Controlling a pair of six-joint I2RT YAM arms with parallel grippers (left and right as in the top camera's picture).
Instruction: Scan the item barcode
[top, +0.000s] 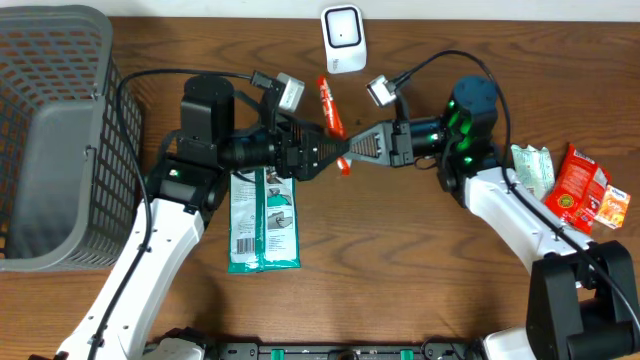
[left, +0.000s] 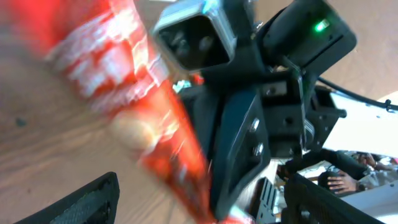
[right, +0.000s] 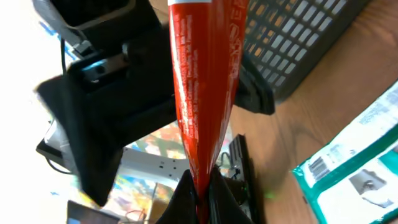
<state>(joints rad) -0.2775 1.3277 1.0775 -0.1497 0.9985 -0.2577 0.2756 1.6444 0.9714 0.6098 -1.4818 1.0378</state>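
My bench: a lab mock-up of a shop checkout. Wooden table (top: 400, 270), with a white barcode scanner (top: 342, 38) at its far edge. Grey basket (top: 50, 140) well left of the scanner, packaged snacks (top: 580, 188) well to its right, and a green-and-white pack (top: 263, 220) nearer me, slightly left.

Even, bright room light falls from above on the brown wooden counter (top: 400, 270), leaving only soft, faint shadows beneath the arms. The overhead view is sharp throughout. In the left wrist view the red plastic snack packet (left: 130, 93) sits too near the lens and smears into blur. The right wrist view renders its print fairly crisp, while the upper left background washes out to white glare.
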